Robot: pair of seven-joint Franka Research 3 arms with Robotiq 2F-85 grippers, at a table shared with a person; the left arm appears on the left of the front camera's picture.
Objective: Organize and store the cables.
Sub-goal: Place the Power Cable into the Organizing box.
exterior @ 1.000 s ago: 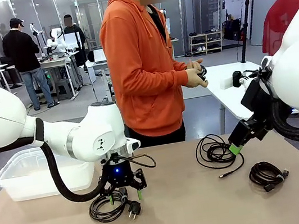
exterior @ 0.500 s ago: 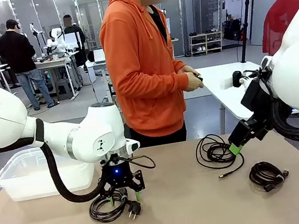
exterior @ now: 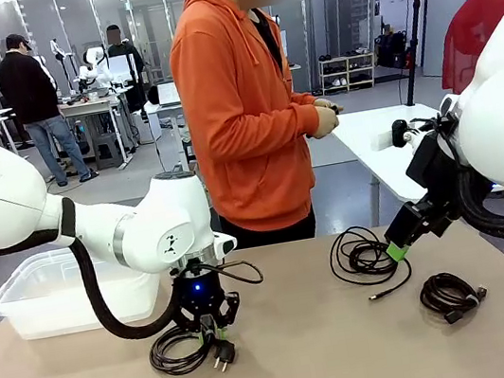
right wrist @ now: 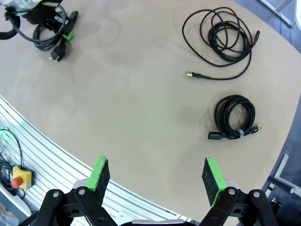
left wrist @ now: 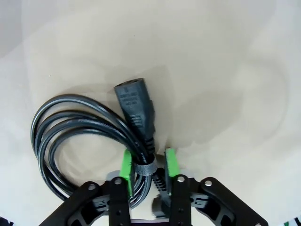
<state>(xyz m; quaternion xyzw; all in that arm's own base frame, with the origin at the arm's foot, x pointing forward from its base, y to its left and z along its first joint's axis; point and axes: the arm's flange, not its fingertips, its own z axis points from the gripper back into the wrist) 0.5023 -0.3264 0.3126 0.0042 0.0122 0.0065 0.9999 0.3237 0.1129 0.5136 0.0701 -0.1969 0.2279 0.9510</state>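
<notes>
A coiled black power cable (exterior: 174, 351) lies on the tan table at front left, its plug (exterior: 223, 355) beside it. My left gripper (exterior: 210, 328) stands over it, closing on the coil's bundled strands. In the left wrist view the green pads (left wrist: 126, 165) stand on either side of the cable (left wrist: 61, 132) just below its black connector (left wrist: 135, 104). A loosely wound thin cable (exterior: 366, 255) and a tightly wound cable (exterior: 449, 295) lie at right. My right gripper (exterior: 398, 250) hovers above them, open and holding nothing; its wrist view shows both coils (right wrist: 228, 35) (right wrist: 234, 117) far below its gripper (right wrist: 155, 176).
A white plastic bin (exterior: 57, 292) stands at the table's left edge. A person in an orange hoodie (exterior: 239, 105) stands at the far side, hands (exterior: 325, 120) together at chest height. The table's front edge (right wrist: 70, 160) borders a ribbed metal rail.
My left gripper has gone from open to partly closed around the power cable coil. The person's hands have shifted slightly. My right arm has stayed still.
</notes>
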